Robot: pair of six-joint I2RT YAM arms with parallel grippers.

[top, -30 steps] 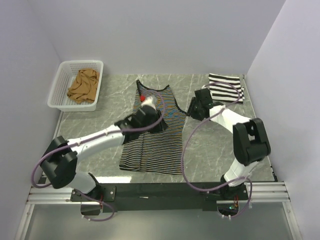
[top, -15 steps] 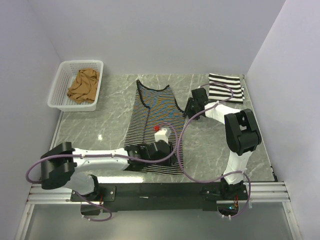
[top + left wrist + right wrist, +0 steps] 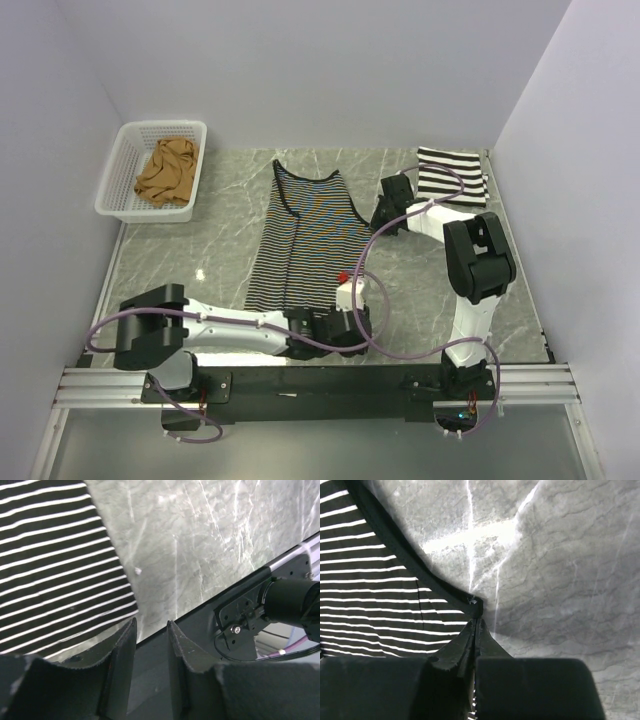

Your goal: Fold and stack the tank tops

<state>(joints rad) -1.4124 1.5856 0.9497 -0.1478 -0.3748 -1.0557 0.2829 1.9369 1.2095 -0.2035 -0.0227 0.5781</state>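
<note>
One top is counted as done: the bold-striped top (image 3: pixel 452 176) is seen folded at the far right corner of the table (image 3: pixel 200 250). The thin-striped top (image 3: pixel 305 240) is spread flat in the middle, neck towards the far side, and its left side is already folded inward. Its right edge, at the armhole, is pinched by the right gripper (image 3: pixel 476 622), whose jaws are pressed together on the dark binding. The left gripper (image 3: pixel 150 645) is held low at the near right corner of the hem, jaws partly apart with nothing between them; the hem is just beside them and is not gripped. The tan top (image 3: pixel 168 170) is left crumpled in the basket (image 3: pixel 163 125) at the far left. A second fold of the middle top is judged to be in preparation. Its stacking, and all the work on the tan top, are left to be done.
</note>
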